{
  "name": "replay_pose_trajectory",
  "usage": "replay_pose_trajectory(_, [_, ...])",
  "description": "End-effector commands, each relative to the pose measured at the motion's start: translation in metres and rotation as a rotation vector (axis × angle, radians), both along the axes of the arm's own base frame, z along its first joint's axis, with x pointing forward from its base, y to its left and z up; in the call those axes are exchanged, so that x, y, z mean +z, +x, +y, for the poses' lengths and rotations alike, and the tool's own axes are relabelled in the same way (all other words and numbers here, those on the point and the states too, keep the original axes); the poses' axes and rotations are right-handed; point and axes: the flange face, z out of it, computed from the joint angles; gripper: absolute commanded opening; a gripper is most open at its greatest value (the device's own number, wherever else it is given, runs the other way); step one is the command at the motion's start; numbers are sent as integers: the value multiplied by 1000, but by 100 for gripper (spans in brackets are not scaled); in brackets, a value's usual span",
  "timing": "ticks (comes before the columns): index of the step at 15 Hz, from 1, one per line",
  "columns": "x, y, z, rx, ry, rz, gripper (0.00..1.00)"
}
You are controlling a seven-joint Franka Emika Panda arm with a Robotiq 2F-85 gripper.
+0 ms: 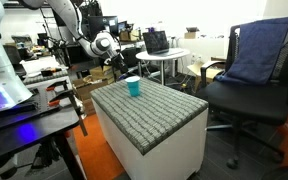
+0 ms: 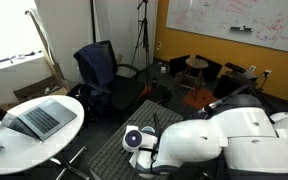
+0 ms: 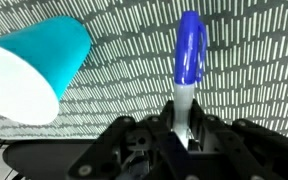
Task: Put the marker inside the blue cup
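Observation:
In the wrist view my gripper point(image 3: 184, 128) is shut on a marker point(image 3: 189, 60) with a blue cap and white barrel, the cap pointing away from me over the grey padded block point(image 3: 254, 60). The teal-blue cup point(image 3: 34, 62) is to the left of the marker, its pale opening turned toward the camera. In an exterior view the cup point(image 1: 133, 87) stands on the grey padded block point(image 1: 154, 108) near its far edge, and my gripper point(image 1: 127, 72) hangs above and behind it. The marker is only a small blue spot there.
A black office chair with a blue cloth point(image 1: 256, 60) stands beside the block. A round white table with a laptop point(image 2: 39, 118) is nearby. A black bench with tools point(image 1: 29, 110) lies on the block's other side. My arm's white body point(image 2: 224, 145) fills an exterior view.

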Motion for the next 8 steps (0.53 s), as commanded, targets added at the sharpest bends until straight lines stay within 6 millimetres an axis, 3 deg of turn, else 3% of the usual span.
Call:
replay_pose_trajectory(1, [20,-11,-4,-38,-56,-55,5])
replay_pose_trajectory(8, [43,-25,-13,-114,-152,-151,5])
